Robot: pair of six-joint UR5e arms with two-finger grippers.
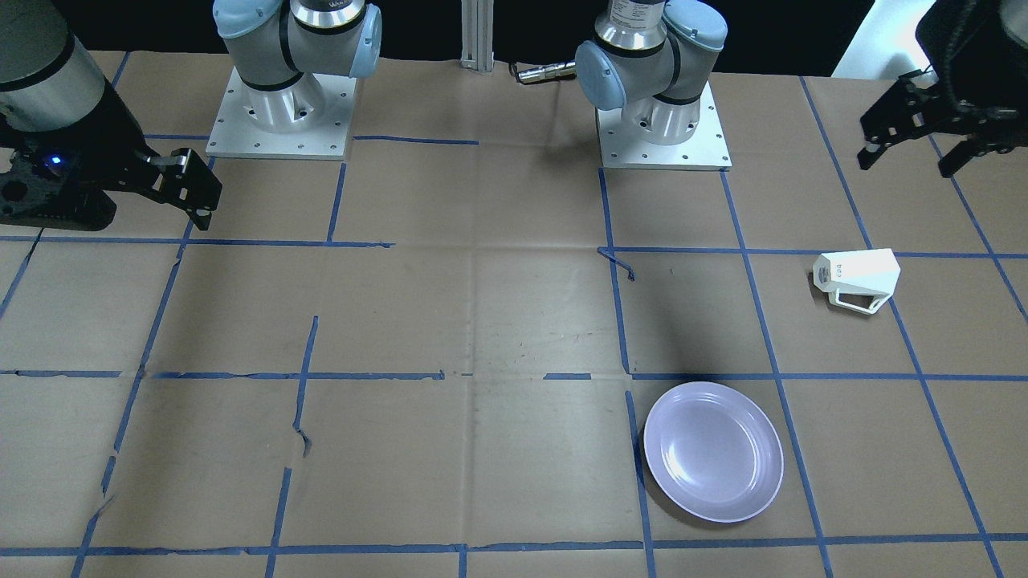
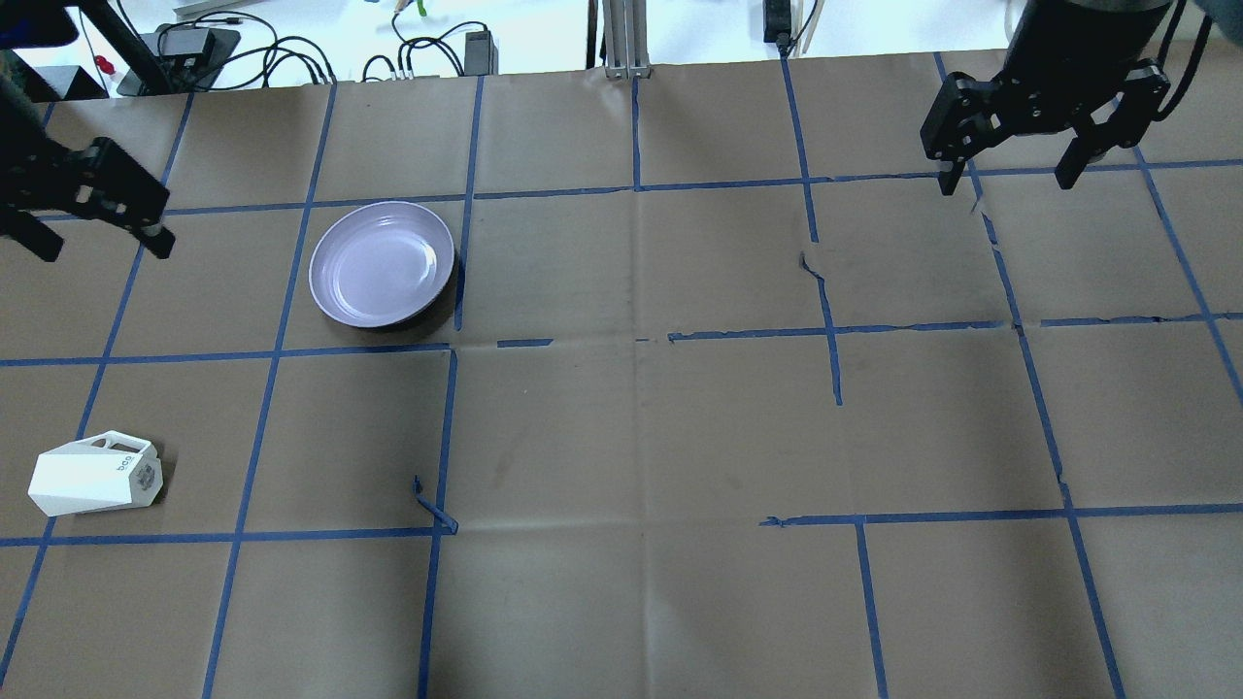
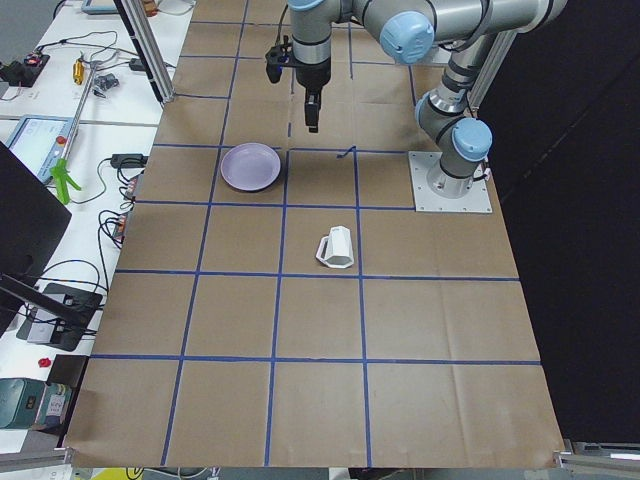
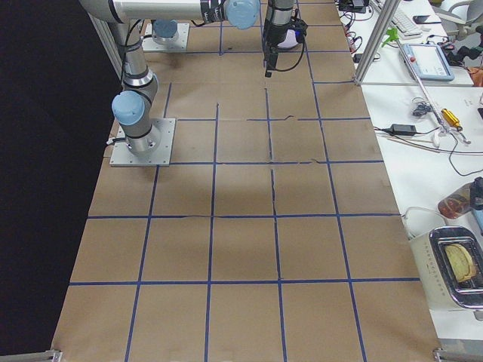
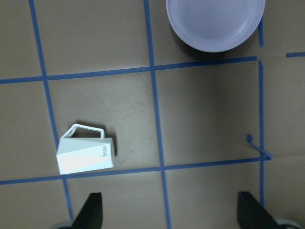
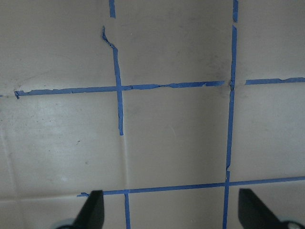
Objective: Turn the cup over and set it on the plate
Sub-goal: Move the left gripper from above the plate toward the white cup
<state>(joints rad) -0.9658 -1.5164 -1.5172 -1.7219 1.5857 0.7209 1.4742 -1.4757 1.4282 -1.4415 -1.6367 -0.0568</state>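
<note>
The white faceted cup (image 2: 95, 476) lies on its side on the paper near the table's left end. Its printed base faces the table's middle and its handle points away from the robot. It also shows in the front view (image 1: 855, 277) and in the left wrist view (image 5: 86, 155). The lavender plate (image 2: 382, 263) sits empty farther out, to the cup's right, and also shows in the front view (image 1: 713, 451) and in the left wrist view (image 5: 215, 24). My left gripper (image 2: 102, 243) hangs open and empty high above the table, apart from both. My right gripper (image 2: 1007, 183) is open and empty over the far right.
Brown paper with a grid of blue tape (image 2: 636, 340) covers the table. The two arm bases (image 1: 281, 112) stand at the robot's edge. Cables and devices (image 2: 194, 44) lie beyond the far edge.
</note>
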